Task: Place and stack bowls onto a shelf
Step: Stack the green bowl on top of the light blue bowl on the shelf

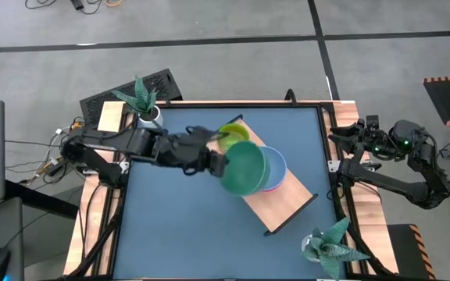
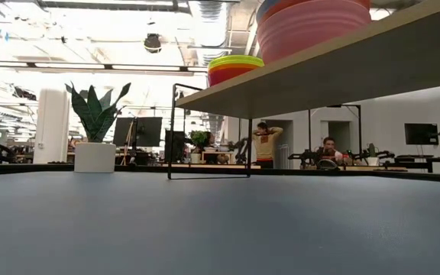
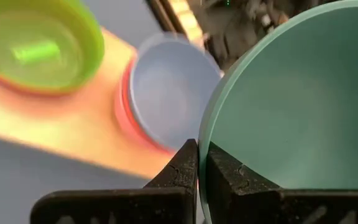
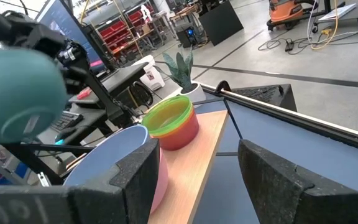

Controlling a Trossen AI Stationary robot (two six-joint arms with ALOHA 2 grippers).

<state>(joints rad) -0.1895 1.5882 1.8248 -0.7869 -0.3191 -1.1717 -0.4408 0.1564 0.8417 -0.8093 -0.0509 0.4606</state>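
My left gripper (image 1: 219, 162) is shut on a large teal bowl (image 1: 245, 168), held above the near-left side of a blue bowl (image 1: 276, 167) that sits in a pink bowl (image 2: 312, 27). That stack stands on the light wooden shelf (image 1: 280, 207), which lies slantwise on the blue table. A yellow-green bowl on orange and red ones (image 1: 233, 134) stands at the shelf's far end. My right gripper (image 4: 197, 168) is open and waits past the table's right edge, touching nothing. My left gripper pinches the teal bowl's rim (image 3: 205, 146): one finger (image 3: 232, 180) is inside the bowl, the other (image 3: 179, 171) outside. The fingers come from the table's left. The bowl is lifted clear of the shelf and tilted, its underside (image 4: 17, 99) facing the right arm.
A white pot with a plant (image 1: 148, 109) stands at the table's far left corner, another plant (image 1: 330, 243) at the near right corner. The shelf's near end (image 1: 283, 215) is bare wood. Blue tabletop (image 1: 178, 226) lies open to the left of and nearer than the shelf.
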